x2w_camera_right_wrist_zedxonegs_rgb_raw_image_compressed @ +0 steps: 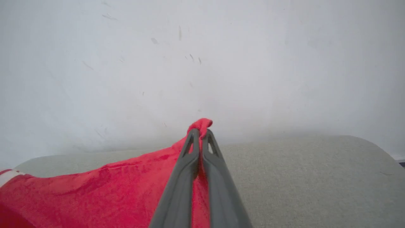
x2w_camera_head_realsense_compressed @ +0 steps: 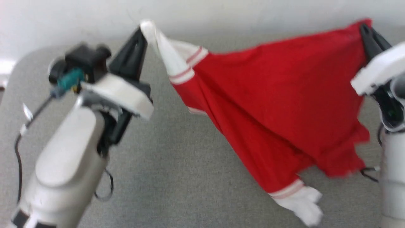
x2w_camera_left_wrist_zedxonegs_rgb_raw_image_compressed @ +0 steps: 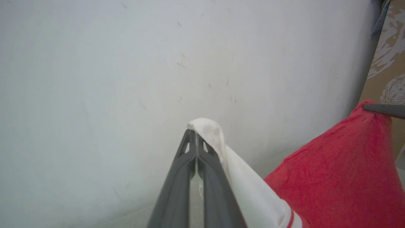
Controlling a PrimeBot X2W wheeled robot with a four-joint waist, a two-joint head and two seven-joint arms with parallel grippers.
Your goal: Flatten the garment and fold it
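The garment [x2w_camera_head_realsense_compressed: 278, 104], a red jersey with white sleeves and striped trim, hangs stretched in the air between my two grippers above the grey table [x2w_camera_head_realsense_compressed: 177, 164]. My left gripper [x2w_camera_head_realsense_compressed: 140, 31] is shut on the tip of a white sleeve [x2w_camera_left_wrist_zedxonegs_rgb_raw_image_compressed: 208, 129] at the upper left. At the upper right my right gripper [x2w_camera_head_realsense_compressed: 364, 27] is shut on a red corner of the cloth [x2w_camera_right_wrist_zedxonegs_rgb_raw_image_compressed: 201, 124]. The body sags down to the lower right, where the other white sleeve [x2w_camera_head_realsense_compressed: 303, 202] dangles near the table. No lettering shows on this side.
A pale wall [x2w_camera_head_realsense_compressed: 221, 12] rises just behind the table's far edge. The table's rounded corners show at the far left [x2w_camera_head_realsense_compressed: 28, 63] and in the right wrist view [x2w_camera_right_wrist_zedxonegs_rgb_raw_image_compressed: 364, 142]. A brown patterned panel [x2w_camera_left_wrist_zedxonegs_rgb_raw_image_compressed: 386, 57] stands to the right.
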